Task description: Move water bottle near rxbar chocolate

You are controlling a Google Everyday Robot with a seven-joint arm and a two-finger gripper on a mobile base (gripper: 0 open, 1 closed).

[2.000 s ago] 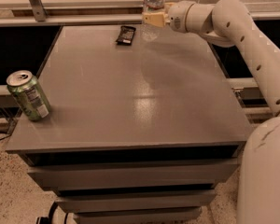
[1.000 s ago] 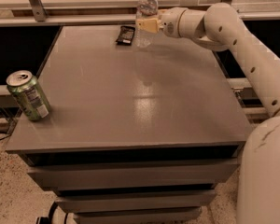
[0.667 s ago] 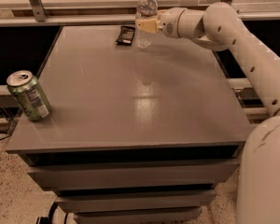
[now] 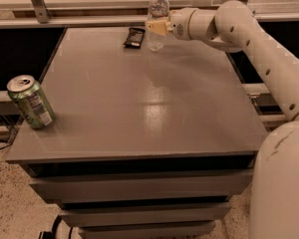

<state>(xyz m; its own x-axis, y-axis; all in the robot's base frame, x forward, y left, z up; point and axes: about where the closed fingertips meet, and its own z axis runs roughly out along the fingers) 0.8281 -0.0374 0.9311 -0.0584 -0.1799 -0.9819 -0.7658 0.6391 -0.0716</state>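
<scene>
The water bottle (image 4: 157,13) is clear with a white cap and stands upright at the far edge of the grey table (image 4: 139,98), near its middle. My gripper (image 4: 158,27) reaches in from the right and is opening around the bottle at its middle. The rxbar chocolate (image 4: 134,37) is a small dark flat wrapper lying on the table just left of the bottle, a short gap apart.
A green soda can (image 4: 30,102) stands upright near the table's front left edge. My white arm (image 4: 249,44) spans the right side above the table. A light shelf with metal posts (image 4: 37,1) runs behind the table.
The gripper has carried the bottle left along the far edge toward the dark bar over the last two seconds. It has barely moved in the last second.
</scene>
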